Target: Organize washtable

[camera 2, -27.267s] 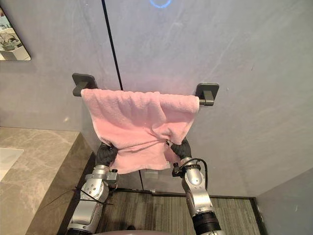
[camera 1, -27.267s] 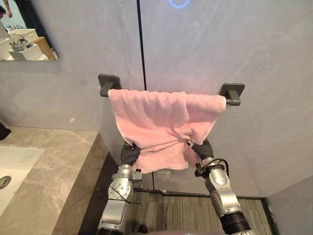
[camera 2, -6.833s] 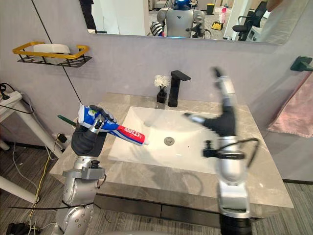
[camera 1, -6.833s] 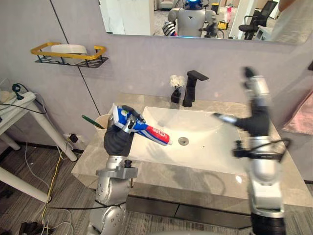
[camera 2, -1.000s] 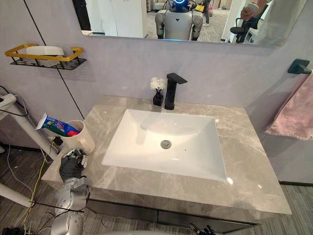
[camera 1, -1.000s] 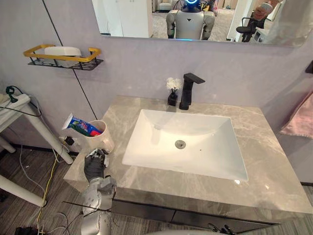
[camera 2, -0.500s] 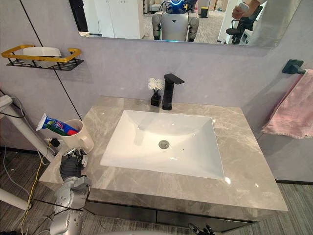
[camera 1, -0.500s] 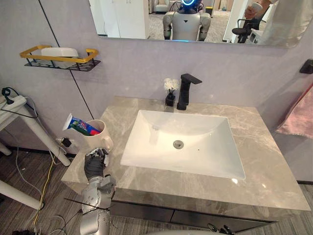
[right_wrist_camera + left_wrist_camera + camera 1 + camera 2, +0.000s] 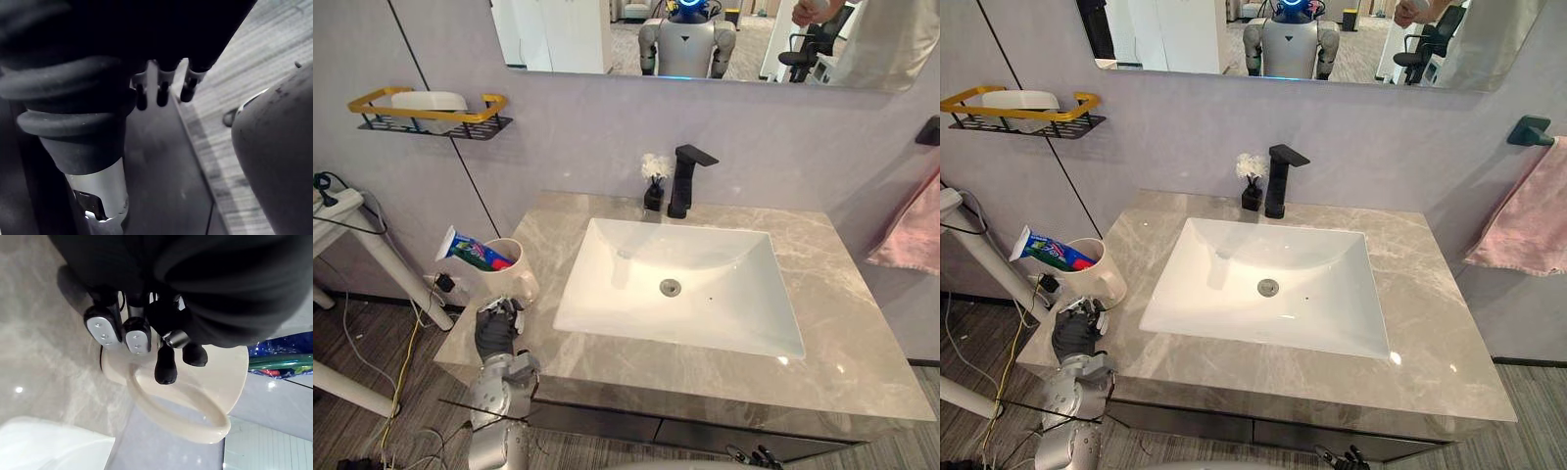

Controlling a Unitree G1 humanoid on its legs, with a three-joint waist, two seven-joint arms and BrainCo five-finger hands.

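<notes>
A cream cup [image 9: 506, 266] with a big loop handle stands at the front left corner of the marble counter [image 9: 822, 313]. A blue, white and red toothpaste tube [image 9: 470, 251] leans out of it to the left. My left hand [image 9: 495, 331] sits just in front of the cup at the counter's edge. In the left wrist view its fingers [image 9: 137, 340] are curled and hold nothing, with the cup [image 9: 215, 377] and tube [image 9: 279, 355] just past them. My right hand [image 9: 161, 93] hangs low beside the cabinet, fingers straight toward the floor.
A white sink [image 9: 680, 284] fills the counter's middle, with a black faucet [image 9: 683, 176] and a small vase of white flowers [image 9: 653, 186] behind it. A pink towel [image 9: 1528, 211] hangs at the right. A yellow wire shelf [image 9: 431, 108] is on the left wall.
The toothpaste that my left hand held several seconds ago now stands in the cup. Over the last second the left hand has sunk slightly away from the cup, fingers curled.
</notes>
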